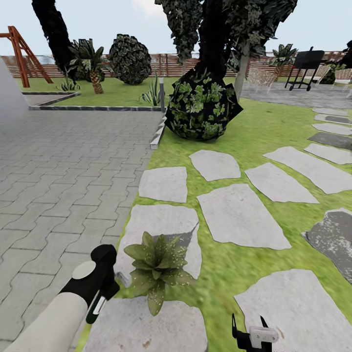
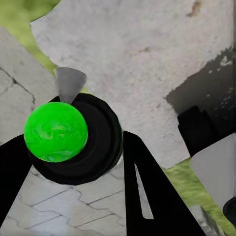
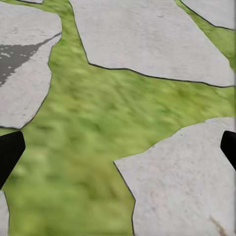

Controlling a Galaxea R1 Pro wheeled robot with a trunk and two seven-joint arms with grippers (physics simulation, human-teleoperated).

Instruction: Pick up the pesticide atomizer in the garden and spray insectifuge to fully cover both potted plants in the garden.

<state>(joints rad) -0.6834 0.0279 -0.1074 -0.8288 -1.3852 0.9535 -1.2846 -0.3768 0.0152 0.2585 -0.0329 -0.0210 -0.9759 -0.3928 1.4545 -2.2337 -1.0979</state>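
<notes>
The left gripper (image 2: 73, 162) is seen in the left wrist view with its two black fingers (image 2: 147, 191) set either side of a round black body capped by a bright green ball, and the pesticide atomizer (image 2: 73, 137) is clamped between them, its pale grey nozzle (image 2: 69, 83) pointing away from the wrist over a pale stepping stone (image 2: 147, 59). In the head view the left arm (image 1: 54, 318) is reached in from the lower left corner, and the atomizer's black top (image 1: 103, 254) is held just beside a potted plant (image 1: 156, 264), a low rosette of pointed mottled green leaves. The plant is placed where two grey stepping stones (image 1: 161, 220) nearly meet, at the lawn's edge beside the grey paved area (image 1: 63, 166); its pot cannot be made out.

The right gripper (image 1: 250, 326) is shown at the bottom edge of the head view, above the lawn (image 1: 230, 264). In the right wrist view its black fingertips (image 3: 10, 152) are seen at the opposite borders of the frame, spread wide, with nothing between them but grass and stone.

Further off, a big round dark bush (image 1: 201, 105) stands at the lawn's edge, and a brown slatted fence (image 1: 166, 63) is seen behind it
</notes>
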